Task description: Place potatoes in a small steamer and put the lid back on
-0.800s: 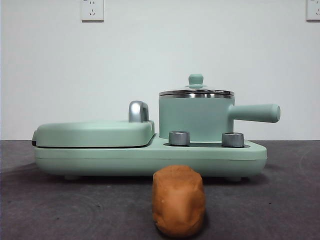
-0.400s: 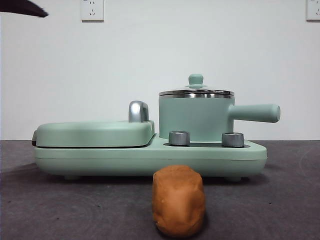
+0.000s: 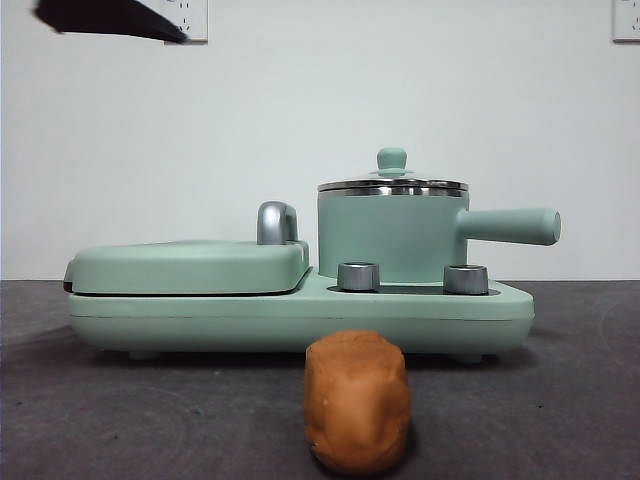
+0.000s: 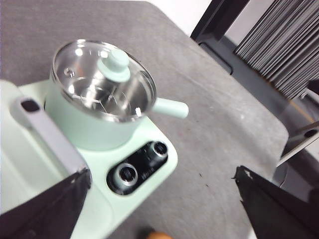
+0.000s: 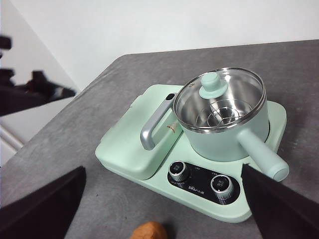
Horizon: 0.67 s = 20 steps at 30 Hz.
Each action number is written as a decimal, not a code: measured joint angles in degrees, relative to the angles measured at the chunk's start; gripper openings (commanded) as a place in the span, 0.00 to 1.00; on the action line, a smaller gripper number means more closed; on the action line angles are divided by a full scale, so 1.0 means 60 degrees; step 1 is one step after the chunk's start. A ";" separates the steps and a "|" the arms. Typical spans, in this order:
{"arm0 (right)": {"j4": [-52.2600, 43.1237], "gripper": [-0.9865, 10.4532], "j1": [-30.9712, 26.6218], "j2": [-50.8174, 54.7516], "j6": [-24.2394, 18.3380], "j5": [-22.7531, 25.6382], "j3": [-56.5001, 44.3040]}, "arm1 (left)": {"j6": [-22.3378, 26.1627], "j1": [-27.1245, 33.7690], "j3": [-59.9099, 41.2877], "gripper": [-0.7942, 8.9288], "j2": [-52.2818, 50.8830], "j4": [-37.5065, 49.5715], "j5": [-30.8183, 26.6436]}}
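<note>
Lid (image 3: 392,184) sits on the pot (image 3: 392,235), potato (image 3: 357,402) on the table in front; both grippers wide open, empty, the left (image 4: 159,209) probably nearer overhead.

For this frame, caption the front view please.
Potato on the table before the lidded steamer; dark arm tip at top corner.

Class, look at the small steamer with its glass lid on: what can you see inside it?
Through the clear lid the small steamer shows shiny steel walls and a perforated steel insert at the bottom. No food is in it; the potato lies on the table in front. Anything beneath the insert is hidden.
</note>
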<state>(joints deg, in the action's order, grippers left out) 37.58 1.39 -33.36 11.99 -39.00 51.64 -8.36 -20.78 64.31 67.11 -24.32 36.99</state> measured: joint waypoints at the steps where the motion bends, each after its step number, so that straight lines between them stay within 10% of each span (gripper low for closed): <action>1: 0.0004 0.52 0.0004 0.0000 -0.0004 0.0000 0.0000 | 0.0095 -0.0113 0.0324 0.57 0.0310 -0.0153 -0.0211; 11: 0.0120 0.52 0.0000 0.0000 -0.0004 0.0000 0.0000 | 0.1934 -0.1530 0.4528 0.57 0.4065 -0.2131 -0.3085; 20: 0.0120 0.52 0.0000 0.0000 -0.0004 0.0000 0.0000 | 0.2404 -0.2215 0.6634 0.56 0.6506 -0.0940 -0.3610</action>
<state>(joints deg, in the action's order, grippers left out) 38.30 1.39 -33.36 11.97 -39.00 51.64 6.07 -34.06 104.12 106.15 -29.95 15.33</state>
